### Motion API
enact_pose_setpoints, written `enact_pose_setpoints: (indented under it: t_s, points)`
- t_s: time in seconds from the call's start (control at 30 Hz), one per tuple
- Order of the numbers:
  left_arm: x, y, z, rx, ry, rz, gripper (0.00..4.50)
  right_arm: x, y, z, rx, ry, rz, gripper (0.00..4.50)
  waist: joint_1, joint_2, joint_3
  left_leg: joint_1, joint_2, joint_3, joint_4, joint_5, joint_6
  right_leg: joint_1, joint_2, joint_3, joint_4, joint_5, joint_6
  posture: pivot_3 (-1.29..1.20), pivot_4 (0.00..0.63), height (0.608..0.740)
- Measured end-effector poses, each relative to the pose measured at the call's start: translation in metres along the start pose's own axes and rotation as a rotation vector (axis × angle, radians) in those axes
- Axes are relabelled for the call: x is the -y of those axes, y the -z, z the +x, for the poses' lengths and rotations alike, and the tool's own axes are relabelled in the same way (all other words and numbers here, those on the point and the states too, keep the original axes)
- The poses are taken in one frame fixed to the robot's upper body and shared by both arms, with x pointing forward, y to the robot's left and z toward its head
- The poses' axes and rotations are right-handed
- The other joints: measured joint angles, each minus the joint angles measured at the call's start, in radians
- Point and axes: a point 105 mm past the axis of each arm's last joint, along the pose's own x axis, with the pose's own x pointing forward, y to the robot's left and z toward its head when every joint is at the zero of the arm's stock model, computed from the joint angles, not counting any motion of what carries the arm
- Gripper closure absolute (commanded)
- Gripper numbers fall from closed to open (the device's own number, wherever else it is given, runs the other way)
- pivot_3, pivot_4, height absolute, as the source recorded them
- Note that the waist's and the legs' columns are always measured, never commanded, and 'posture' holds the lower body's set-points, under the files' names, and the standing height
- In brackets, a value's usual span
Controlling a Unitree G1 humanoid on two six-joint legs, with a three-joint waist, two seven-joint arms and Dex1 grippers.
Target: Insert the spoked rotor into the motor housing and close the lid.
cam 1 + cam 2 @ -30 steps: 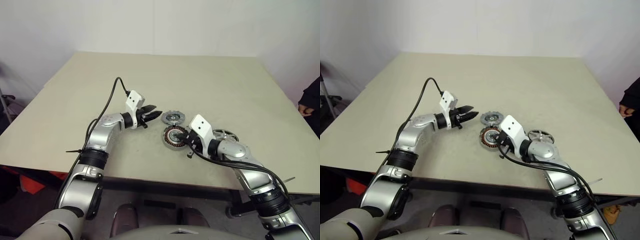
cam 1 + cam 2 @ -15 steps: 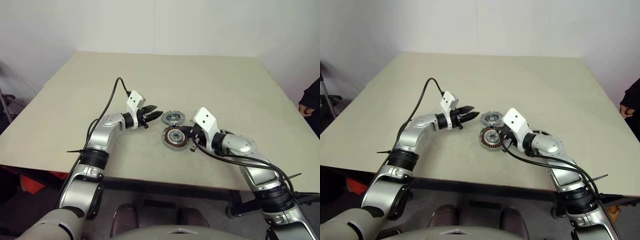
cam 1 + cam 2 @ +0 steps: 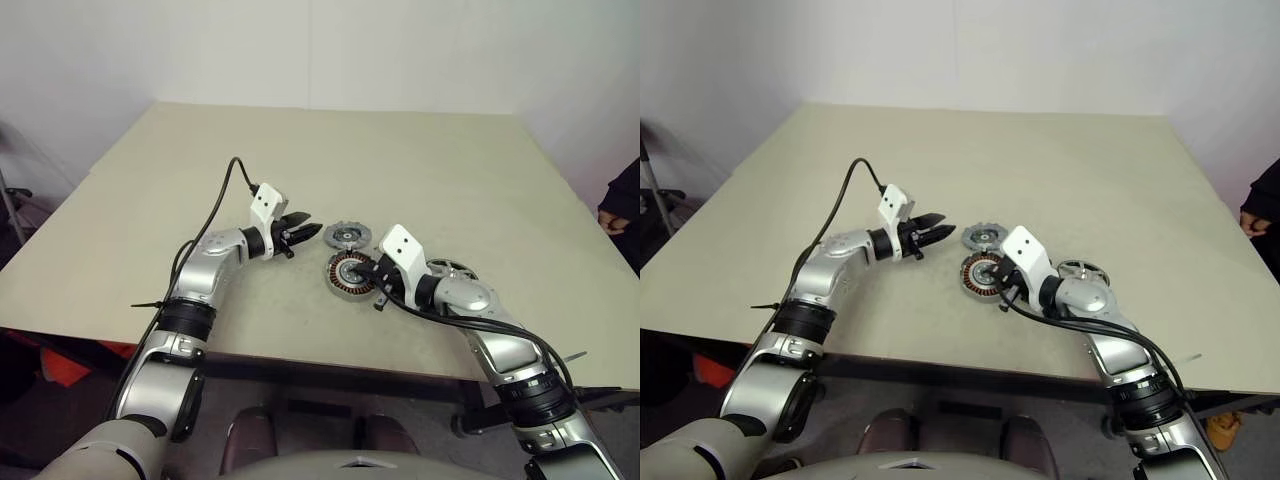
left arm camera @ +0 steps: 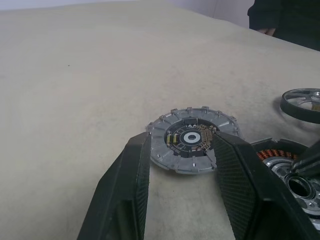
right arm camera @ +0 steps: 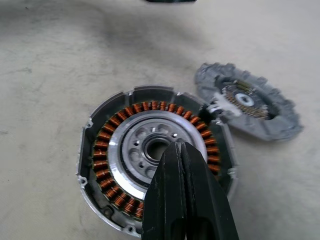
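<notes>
The motor housing (image 5: 113, 150), a grey cup with copper windings around a silver centre, lies open on the table. The toothed grey lid (image 5: 260, 112) lies flat beside it, joined at the rim. My right gripper (image 5: 178, 146) is shut and empty, its tips just over the housing's silver centre (image 3: 340, 275). My left gripper (image 4: 181, 138) hovers open and empty a short way before the lid (image 4: 192, 141), pointing at it. The spoked rotor (image 3: 452, 268), black-rimmed, rests on the table behind my right forearm, partly hidden by it.
The beige table (image 3: 330, 160) stretches wide beyond the parts. A person's dark sleeve and hand (image 3: 615, 205) show at the table's right edge. A black cable (image 3: 222, 195) loops over my left arm.
My right forearm lifted a little half a second ago and has come back down; its shut tips stay over the housing. The left arm has kept still.
</notes>
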Motion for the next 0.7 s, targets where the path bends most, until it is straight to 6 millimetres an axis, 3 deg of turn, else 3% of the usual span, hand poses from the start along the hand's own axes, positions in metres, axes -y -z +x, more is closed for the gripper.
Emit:
enact_pose_setpoints:
  t_s: [0.3,0.43,0.7]
  points:
    - [0.003,0.002,0.003,-0.004,0.011,-0.002,2.44,0.002,-0.012,-0.001,0.030,0.004,-0.020,4.47,0.000,0.000,0.000,0.000,0.000,0.000,0.000,0.000,0.000,0.000,0.000,0.000,0.000,0.000,0.000,0.00,0.000,0.740]
    - [0.004,0.002,0.002,-0.004,0.011,-0.001,2.44,-0.004,0.006,0.008,-0.016,-0.012,0.031,4.47,-0.001,0.000,0.000,0.000,0.000,0.000,0.000,0.000,0.000,0.000,0.000,0.000,0.000,0.000,0.000,0.00,0.000,0.740]
    - [0.003,0.004,0.001,-0.008,0.004,-0.005,2.44,0.001,0.005,0.000,-0.038,0.002,-0.018,4.47,0.000,0.000,0.000,0.000,0.000,0.000,0.000,0.001,-0.001,0.001,0.000,-0.001,0.000,0.000,0.000,0.00,0.000,0.740]
